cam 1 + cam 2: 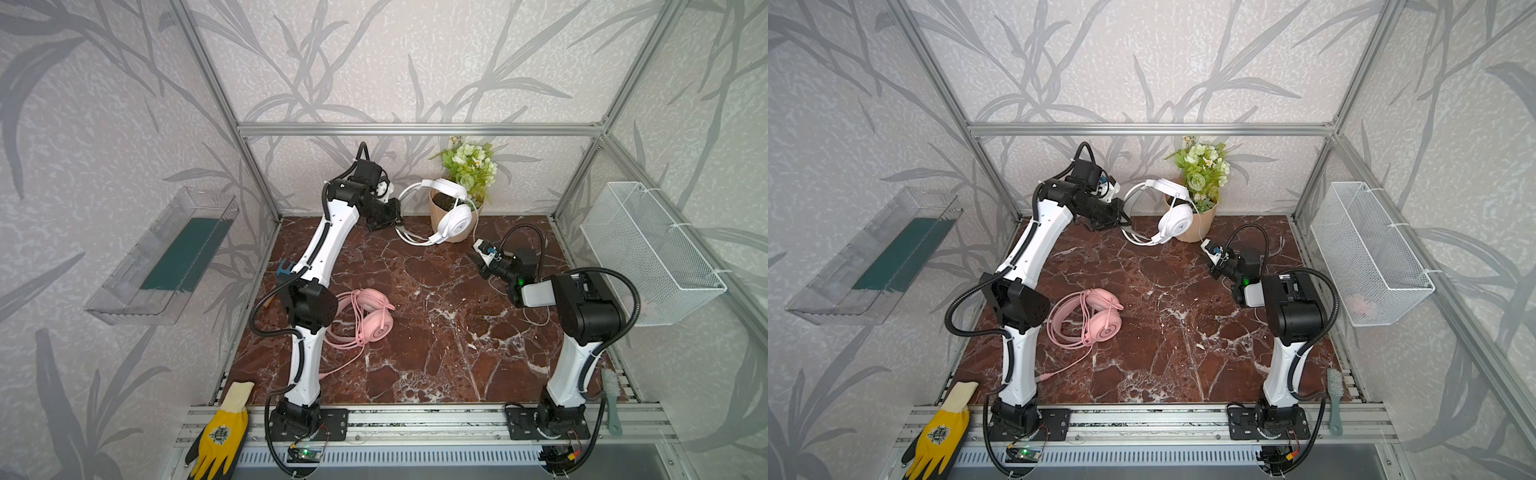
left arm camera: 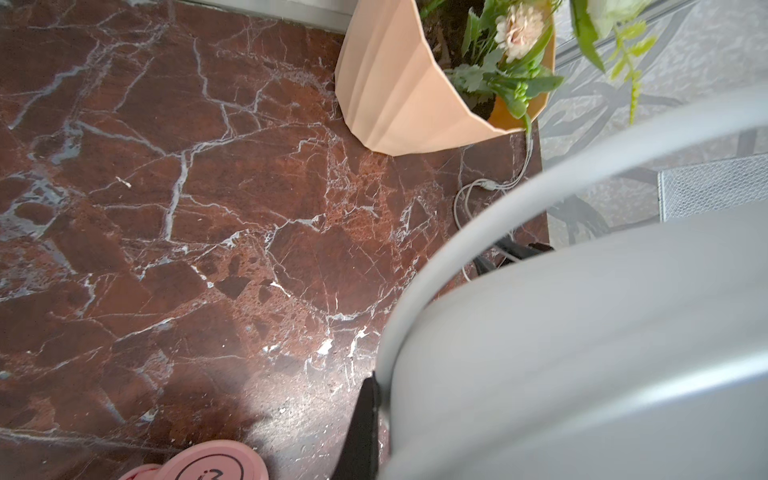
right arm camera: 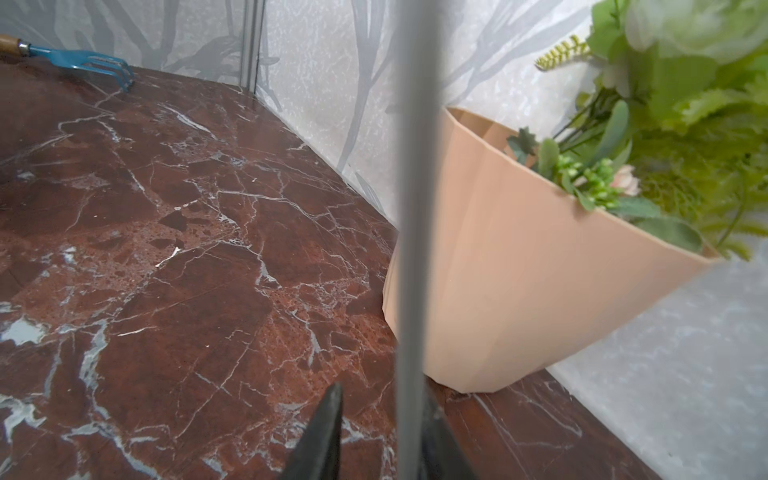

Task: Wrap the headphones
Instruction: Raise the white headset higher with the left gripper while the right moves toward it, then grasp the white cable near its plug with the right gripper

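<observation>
We note white over-ear wired headset point(image 1: 457, 220) raised at back, headband up, earcup hanging, white cable point(image 3: 409, 208) hanging in a curve. Pink over-ear wired headset point(image 1: 376, 322) flat on red marble tabletop point(image 1: 436, 353), pink cable point(image 1: 338, 341) looped around it.

Both top views are bright and evenly lit from above, with only faint, soft-edged shadows on the marble worktop point(image 1: 436, 332), and the wide lens stretches the wallpapered walls point(image 1: 83, 124) toward the edges. In the left wrist view the white headphones point(image 2: 582, 332) sit too close to focus and read as a grey smear, beside a pale glare patch on the stone. In the right wrist view the white cable point(image 3: 409, 208) is a blurred grey bar, and the flowers point(image 3: 685, 83) are soft and washed out.
</observation>
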